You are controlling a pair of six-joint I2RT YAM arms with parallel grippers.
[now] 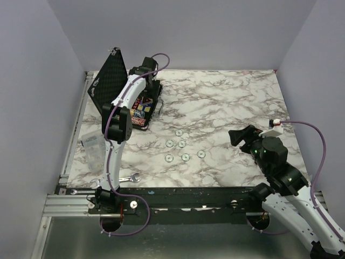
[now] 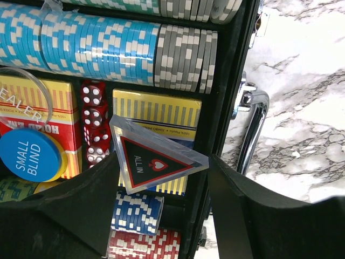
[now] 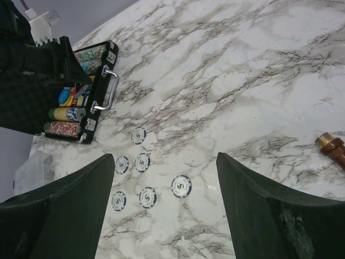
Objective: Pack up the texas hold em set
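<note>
Left fingers pinch the clear ALL IN triangle above the card box in the case; release likely follows. Right fingers, spread, must gather whitish chips off the worktop.

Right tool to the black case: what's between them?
Six loose whitish chips lie between right tool and case on the marble table; nothing else. Top and right wrist views show it.

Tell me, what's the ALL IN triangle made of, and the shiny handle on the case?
ALL IN triangle: looks like clear, glossy plastic, maybe acrylic; the yellow card box shows through its see-through edges. Handle: probably polished metal; it is silvery with bright, mirror-like glints.
</note>
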